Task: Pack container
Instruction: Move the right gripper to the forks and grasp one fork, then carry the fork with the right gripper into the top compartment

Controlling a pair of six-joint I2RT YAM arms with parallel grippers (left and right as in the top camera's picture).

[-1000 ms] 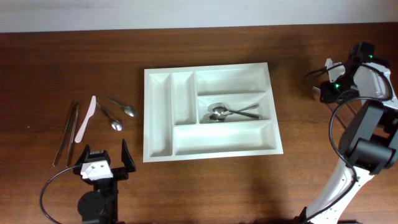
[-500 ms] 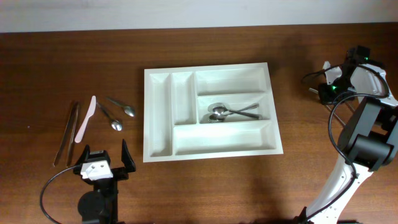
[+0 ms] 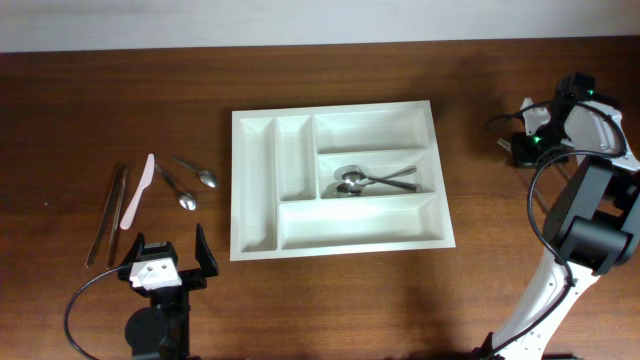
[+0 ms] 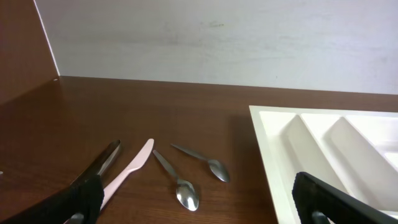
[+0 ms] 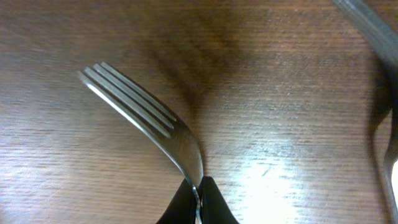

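Container (image 3: pixel 238 180) sits centred on the surface (image 3: pixel 80 100). Right pincer (image 5: pixel 199 196), well right of it, pinches a fork (image 5: pixel 143 118) at the neck. Left pincer (image 3: pixel 168 258), near its front-left corner, is spread. Risk: the narrow hold could let the fork swivel or slip.

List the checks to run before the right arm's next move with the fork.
1. Grip: right gripper shut on the fork: ok.
2. The fork lifted off the table: cannot tell.
3. The container has empty compartments: ok.
4. The spoons lie within one wide compartment: ok.
5. The left gripper, open, sits apart from the container: ok.
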